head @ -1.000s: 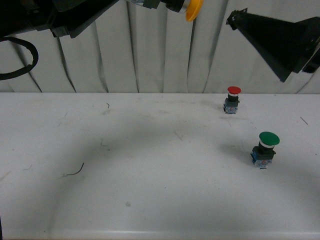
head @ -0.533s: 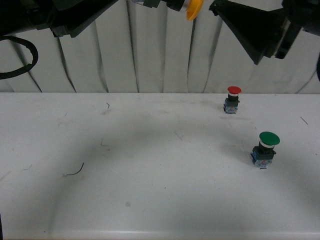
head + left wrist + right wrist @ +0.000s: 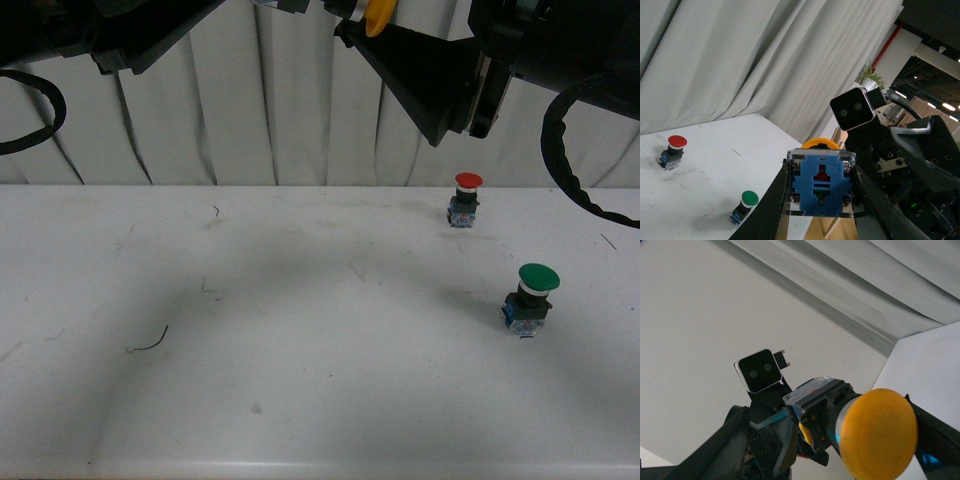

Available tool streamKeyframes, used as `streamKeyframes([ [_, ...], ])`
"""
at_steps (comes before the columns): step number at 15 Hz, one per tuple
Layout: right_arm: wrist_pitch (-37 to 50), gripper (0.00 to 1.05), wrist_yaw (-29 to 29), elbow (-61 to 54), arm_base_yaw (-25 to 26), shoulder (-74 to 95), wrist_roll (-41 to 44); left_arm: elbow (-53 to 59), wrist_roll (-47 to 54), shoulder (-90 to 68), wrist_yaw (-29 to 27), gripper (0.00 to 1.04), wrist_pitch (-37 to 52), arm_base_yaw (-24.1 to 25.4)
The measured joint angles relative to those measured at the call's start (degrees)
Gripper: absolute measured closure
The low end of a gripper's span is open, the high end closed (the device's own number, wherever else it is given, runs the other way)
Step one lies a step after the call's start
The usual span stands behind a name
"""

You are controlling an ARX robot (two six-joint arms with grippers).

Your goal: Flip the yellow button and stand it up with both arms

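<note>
The yellow button is held high above the table, near the top of the front view. My left gripper is shut on its blue contact block, with the block's underside facing the left wrist camera and the yellow cap's edge behind it. My right gripper is open, and its dark wedge reaches in from the right up to the cap. In the right wrist view the round yellow cap fills the space just in front, with one right finger beside it.
A red-capped button stands at the back right of the white table, and a green-capped button stands nearer on the right. Both also show in the left wrist view, red and green. A thin wire scrap lies at the left.
My right gripper has swept left across the top of the front view until its tip meets the yellow cap. The left gripper and the button have barely moved.
</note>
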State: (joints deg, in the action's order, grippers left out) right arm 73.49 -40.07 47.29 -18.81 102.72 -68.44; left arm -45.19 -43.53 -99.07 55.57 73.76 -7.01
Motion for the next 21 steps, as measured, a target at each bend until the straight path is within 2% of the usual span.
streamKeyframes([
  [2, -0.2, 0.37, 0.2, 0.0, 0.6, 0.0, -0.2, 0.0, 0.0, 0.0, 0.4, 0.77, 0.0, 0.0],
  [3, -0.4, 0.58, 0.9, 0.0, 0.9, 0.0, -0.2, -0.2, 0.0, 0.0, 1.0, 0.77, 0.4, 0.0],
  [4, -0.3, 0.67, 1.0, 0.0, 0.9, 0.0, -0.5, -0.5, 0.0, 0.0, 1.3, 0.77, 0.4, 0.0],
  [11, -0.3, 0.68, 1.0, 0.1, 1.2, 0.0, -0.8, -0.7, 0.0, 0.0, 1.2, 0.77, 0.2, -0.1],
  [14, -0.1, 0.68, 0.9, 0.1, 1.2, 0.0, -0.8, -0.7, 0.1, 0.0, 1.0, 0.51, 0.0, -0.1],
  [15, 0.0, 0.68, 0.9, 0.2, 1.2, 0.0, -0.8, -0.9, 0.1, 0.0, 0.5, 0.30, 0.0, 0.2],
  [18, 0.0, 0.68, 0.9, 0.2, 1.2, 0.0, -0.8, -1.5, 0.1, -0.6, -0.4, 0.05, 0.0, 0.9],
  [19, 0.0, 0.68, 1.0, 0.2, 1.3, 0.0, -0.8, -2.2, 0.0, -1.2, -1.1, 0.08, 0.0, 1.4],
  [21, -0.2, 0.68, 1.3, 0.2, 1.3, 0.0, -0.8, -3.5, -0.2, -2.2, -1.7, 0.07, 0.0, 2.8],
])
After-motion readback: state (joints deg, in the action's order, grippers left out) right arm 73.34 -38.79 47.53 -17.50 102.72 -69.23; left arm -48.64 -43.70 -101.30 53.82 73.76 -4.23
